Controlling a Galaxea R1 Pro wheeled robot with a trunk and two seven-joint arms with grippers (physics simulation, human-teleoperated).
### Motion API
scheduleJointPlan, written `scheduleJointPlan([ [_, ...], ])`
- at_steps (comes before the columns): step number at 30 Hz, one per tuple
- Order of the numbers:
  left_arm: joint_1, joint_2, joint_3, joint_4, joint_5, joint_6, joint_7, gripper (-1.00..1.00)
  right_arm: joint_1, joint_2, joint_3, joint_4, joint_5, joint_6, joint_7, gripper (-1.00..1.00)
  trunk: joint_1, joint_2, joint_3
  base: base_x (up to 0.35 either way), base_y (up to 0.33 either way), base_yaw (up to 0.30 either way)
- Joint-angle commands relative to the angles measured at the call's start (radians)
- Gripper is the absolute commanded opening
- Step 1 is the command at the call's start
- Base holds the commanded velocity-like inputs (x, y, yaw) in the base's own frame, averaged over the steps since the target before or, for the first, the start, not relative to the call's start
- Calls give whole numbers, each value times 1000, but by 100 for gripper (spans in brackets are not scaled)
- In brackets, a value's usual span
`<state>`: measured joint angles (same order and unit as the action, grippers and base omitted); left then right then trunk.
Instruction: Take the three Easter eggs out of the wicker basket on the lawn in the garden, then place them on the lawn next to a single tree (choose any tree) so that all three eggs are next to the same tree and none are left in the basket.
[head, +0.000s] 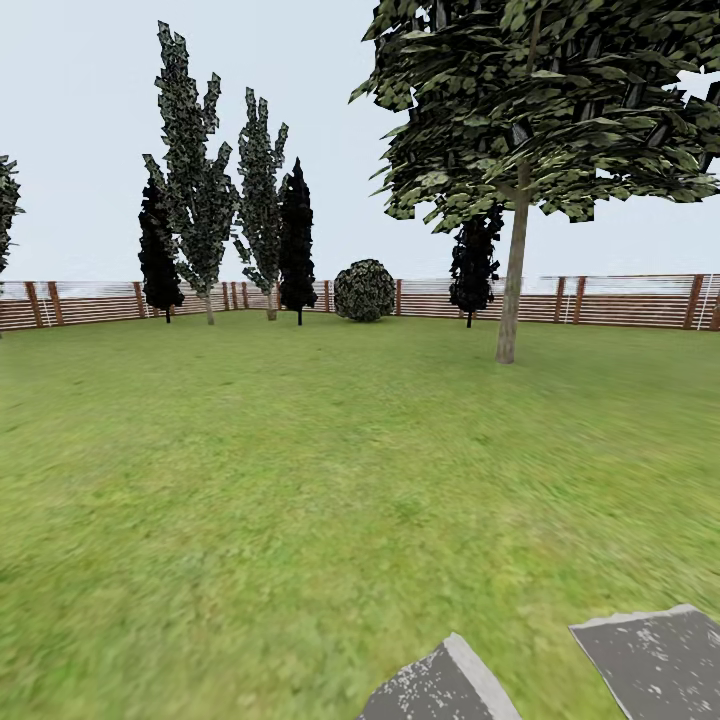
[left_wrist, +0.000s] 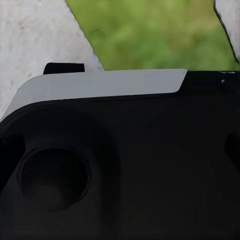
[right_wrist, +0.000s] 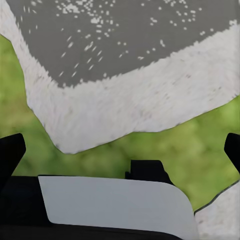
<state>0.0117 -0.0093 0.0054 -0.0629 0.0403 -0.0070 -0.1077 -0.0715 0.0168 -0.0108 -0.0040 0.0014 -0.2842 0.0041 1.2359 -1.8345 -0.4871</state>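
I see the lawn stretching out ahead of me. One tree with a thin pale trunk stands far off on my right, in front of the brown fence. Two grey stone slabs lie in the grass close to me. In my left wrist view the end effector is hidden by dark robot parts, so I cannot tell how far open it is or what it holds.

Left wrist view: dark, rounded robot body with a pale grey panel. Right wrist view: two black tool fingertips, set apart.
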Motion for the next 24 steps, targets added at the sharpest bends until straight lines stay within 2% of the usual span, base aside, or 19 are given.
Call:
scheduleJointPlan([
  [1, 0, 0, 0, -1, 4, -1, -3, 100, -1, 0, -1, 1, 0, -3, 0, 100, 0, 0, -1, 0, 0, 0],
  [24, 1, -1, 1, -1, 4, -1, -3, 100, -1, 0, -1, 1, 0, -3, 0, 100, 0, 0, -1, 0, 0, 0],
])
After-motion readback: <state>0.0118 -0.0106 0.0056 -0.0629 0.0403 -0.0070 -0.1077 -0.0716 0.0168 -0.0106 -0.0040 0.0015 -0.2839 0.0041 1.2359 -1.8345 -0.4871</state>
